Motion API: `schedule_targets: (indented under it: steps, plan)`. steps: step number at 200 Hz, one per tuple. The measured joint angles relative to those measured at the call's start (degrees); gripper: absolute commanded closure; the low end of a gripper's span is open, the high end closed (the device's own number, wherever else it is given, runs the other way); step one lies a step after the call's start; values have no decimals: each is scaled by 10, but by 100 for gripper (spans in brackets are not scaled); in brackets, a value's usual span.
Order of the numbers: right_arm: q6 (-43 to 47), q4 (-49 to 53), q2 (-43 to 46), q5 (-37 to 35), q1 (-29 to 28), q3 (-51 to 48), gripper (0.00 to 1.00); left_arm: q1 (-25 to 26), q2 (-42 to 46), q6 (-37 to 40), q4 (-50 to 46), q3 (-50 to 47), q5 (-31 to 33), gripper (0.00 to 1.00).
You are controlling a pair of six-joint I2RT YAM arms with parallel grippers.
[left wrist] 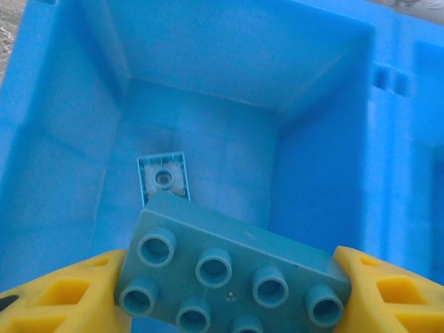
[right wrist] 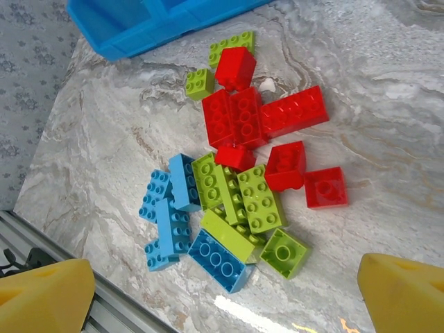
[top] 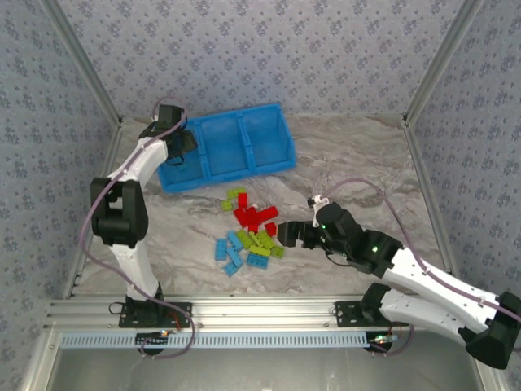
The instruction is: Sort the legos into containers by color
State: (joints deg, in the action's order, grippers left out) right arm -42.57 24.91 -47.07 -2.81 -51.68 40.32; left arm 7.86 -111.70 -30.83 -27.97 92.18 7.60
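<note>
Right wrist: legos (right wrist: 236, 187) near tray (right wrist: 118, 35)

No writing, label, brand mark or number can be read: not on the legos (right wrist: 243, 118) piled at the centre of the table (top: 366, 163), nor on the blue containers (top: 228, 177) at far left. Even in close-up, the studs of the light blue brick (left wrist: 232, 277) show no mark that can be made out.
</note>
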Motion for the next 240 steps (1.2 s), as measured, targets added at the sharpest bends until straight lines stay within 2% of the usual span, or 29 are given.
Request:
schedule_targets:
  steps: [19,59,97,126,167,192,217,240]
  plan:
    - [-3,11,17,-9,0,-4,0,-5,-16,6,-16,19,-8,27]
    - [-5,13,24,-17,0,-15,0,-2,-7,8,-28,34,-29,25]
    - [11,15,-17,-19,1,-6,0,16,103,8,-14,-59,-44,18]
    - [35,37,-89,-19,11,54,0,41,162,13,-12,-79,-43,17]
    - [45,32,-138,0,15,90,0,24,111,19,-21,-55,-40,17]
    - [47,32,-140,8,18,90,0,17,121,19,-18,-83,-52,17]
    - [56,33,-176,15,28,110,0,36,211,20,-26,-134,-59,17]
    - [80,39,-250,22,49,165,0,103,355,47,-37,-162,-59,16]
